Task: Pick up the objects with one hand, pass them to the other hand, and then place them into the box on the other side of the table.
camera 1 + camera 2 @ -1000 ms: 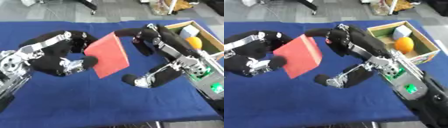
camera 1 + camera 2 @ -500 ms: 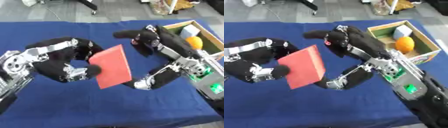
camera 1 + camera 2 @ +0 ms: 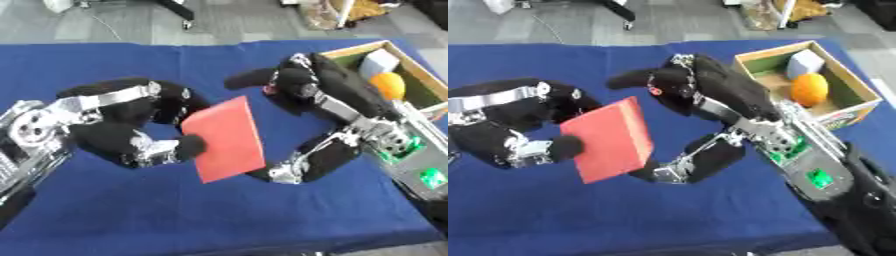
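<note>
Since earlier frame, red block (image 3: 226,137) stayed in left hand (image 3: 144,142), clasped there above tabletop (image 3: 105,210). Right hand (image 3: 677,85) was spread, nothing held. Risk judged: block dropped if released before right closure; box (image 3: 846,87) unreached.

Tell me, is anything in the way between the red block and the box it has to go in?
Only the robot's own right hand and forearm lie between the red block, held by the left hand, and the box. That hand is the one meant to take it. The box already holds an orange ball and a white cube.
</note>
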